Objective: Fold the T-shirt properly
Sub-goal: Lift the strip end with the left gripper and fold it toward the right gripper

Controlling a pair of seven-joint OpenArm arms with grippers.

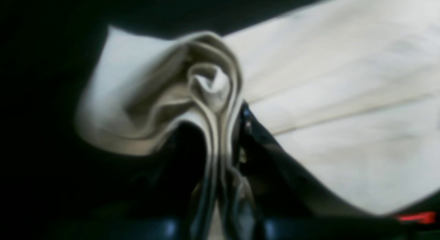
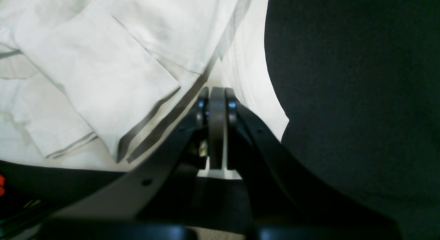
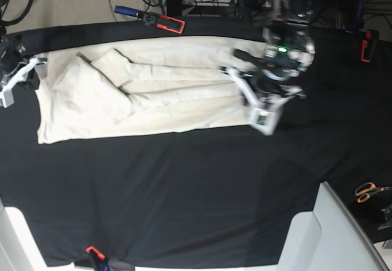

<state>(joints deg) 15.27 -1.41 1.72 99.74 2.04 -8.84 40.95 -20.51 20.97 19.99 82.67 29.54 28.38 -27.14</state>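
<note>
T-shirt lies flat across worktop, toward 11 o'clock, sleeves folded inward. Left claw clamped on a bunched fold at shirt's 3 o'clock end. Right claw fully closed at the 9 o'clock edge, pads together, nothing visibly between them.

The T-shirt is soft, matt cream cloth, creased and lying in overlapping layers. Between the fingers of the left gripper it bunches into rounded, limp folds with a stitched hem running along their edge. The gripper fingers look like hard black plastic with a slight sheen and small bright screw heads. The right gripper shows the same smooth black plastic, with duller grey pads pressed together. Right of it, the table cloth is black fabric, matt and finely grainy.
</note>
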